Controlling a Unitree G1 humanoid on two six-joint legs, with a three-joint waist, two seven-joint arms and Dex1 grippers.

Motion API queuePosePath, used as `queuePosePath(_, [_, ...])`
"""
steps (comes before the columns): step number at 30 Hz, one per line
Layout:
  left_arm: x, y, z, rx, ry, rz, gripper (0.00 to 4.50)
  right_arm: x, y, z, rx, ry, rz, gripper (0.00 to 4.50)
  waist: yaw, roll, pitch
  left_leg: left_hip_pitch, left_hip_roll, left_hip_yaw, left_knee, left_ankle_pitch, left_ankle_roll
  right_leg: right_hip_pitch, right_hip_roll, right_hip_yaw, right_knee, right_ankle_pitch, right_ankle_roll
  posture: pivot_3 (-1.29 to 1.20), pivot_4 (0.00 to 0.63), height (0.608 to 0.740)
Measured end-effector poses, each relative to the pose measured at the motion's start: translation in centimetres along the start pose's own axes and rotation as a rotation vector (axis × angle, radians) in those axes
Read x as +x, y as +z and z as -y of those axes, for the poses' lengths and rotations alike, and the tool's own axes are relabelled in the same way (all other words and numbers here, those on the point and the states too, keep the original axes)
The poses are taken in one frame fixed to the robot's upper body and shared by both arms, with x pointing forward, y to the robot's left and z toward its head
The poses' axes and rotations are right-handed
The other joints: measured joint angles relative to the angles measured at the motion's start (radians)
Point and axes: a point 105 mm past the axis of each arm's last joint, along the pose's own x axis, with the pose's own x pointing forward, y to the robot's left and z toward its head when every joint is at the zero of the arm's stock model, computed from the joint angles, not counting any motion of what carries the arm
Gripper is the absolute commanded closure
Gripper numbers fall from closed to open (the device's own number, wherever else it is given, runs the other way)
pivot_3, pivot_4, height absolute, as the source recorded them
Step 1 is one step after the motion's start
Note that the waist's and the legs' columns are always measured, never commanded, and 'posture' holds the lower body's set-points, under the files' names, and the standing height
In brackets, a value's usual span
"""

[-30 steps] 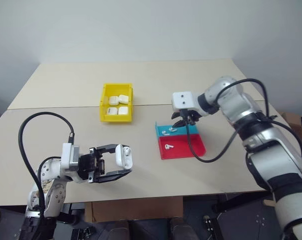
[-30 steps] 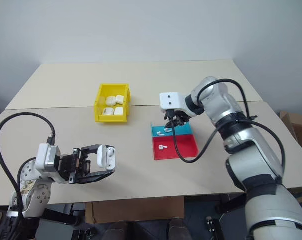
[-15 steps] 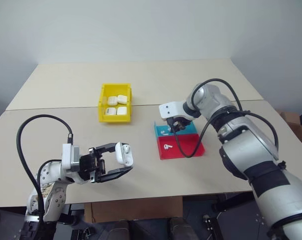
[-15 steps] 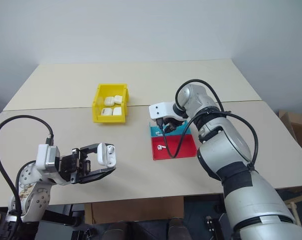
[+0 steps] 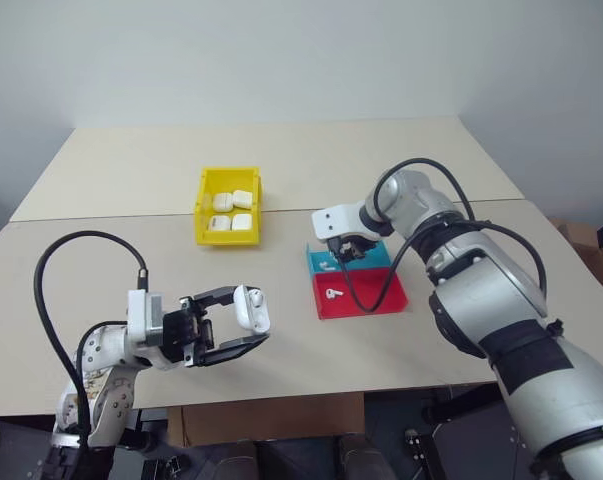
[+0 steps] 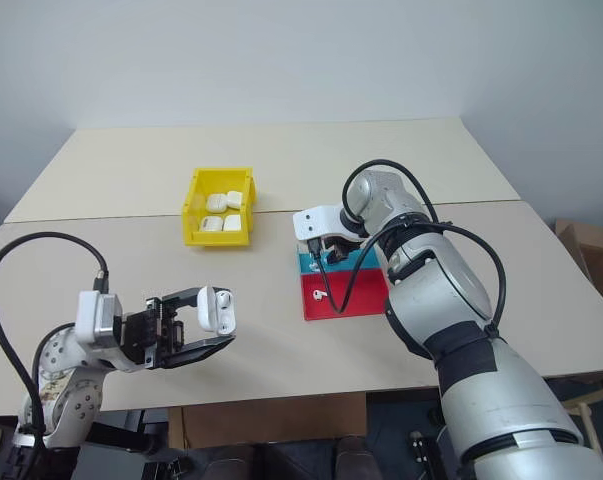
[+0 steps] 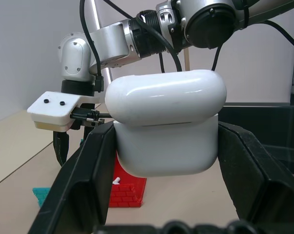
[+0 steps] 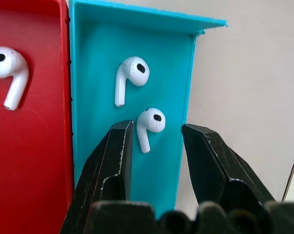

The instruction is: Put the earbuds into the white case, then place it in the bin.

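Observation:
My left gripper (image 5: 243,320) is shut on the white case (image 5: 251,308), held upright above the table's front left; the case (image 7: 166,126) sits between the two black fingers (image 7: 95,165). My right gripper (image 5: 343,252) points down over the teal half of the tray (image 5: 369,292). It is open, its tips (image 8: 157,130) just short of one of the earbuds (image 8: 149,123). A second earbud (image 8: 131,72) lies beside that one on the teal, and a third (image 8: 8,68) lies on the red half. The yellow bin (image 5: 229,238) stands behind, left of the tray.
Several white cases (image 5: 233,210) lie inside the bin. A seam runs across the tan table (image 5: 131,180) under the bin. My right arm's black cable (image 5: 366,300) loops over the tray. Bare tabletop lies between the two grippers.
My right gripper has sunk a little toward the tray's teal half and the right arm has swung round. The left gripper holds the case where it was.

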Motion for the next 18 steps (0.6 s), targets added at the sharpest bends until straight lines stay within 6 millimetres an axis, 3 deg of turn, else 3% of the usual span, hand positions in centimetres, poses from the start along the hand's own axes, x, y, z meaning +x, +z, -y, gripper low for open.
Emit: queuePosePath(18, [-0.2, -0.3, 0.2, 0.019, 0.007, -0.021, 1.66, 1.2, -0.4, -0.8, 0.033, 0.004, 0.010, 2.52, -0.001, 0.000, 0.000, 0.000, 0.000, 0.000, 0.000, 0.000, 0.000, 0.000, 0.000, 0.000, 0.001, 0.000, 0.000, 0.00, 0.150, 0.740])
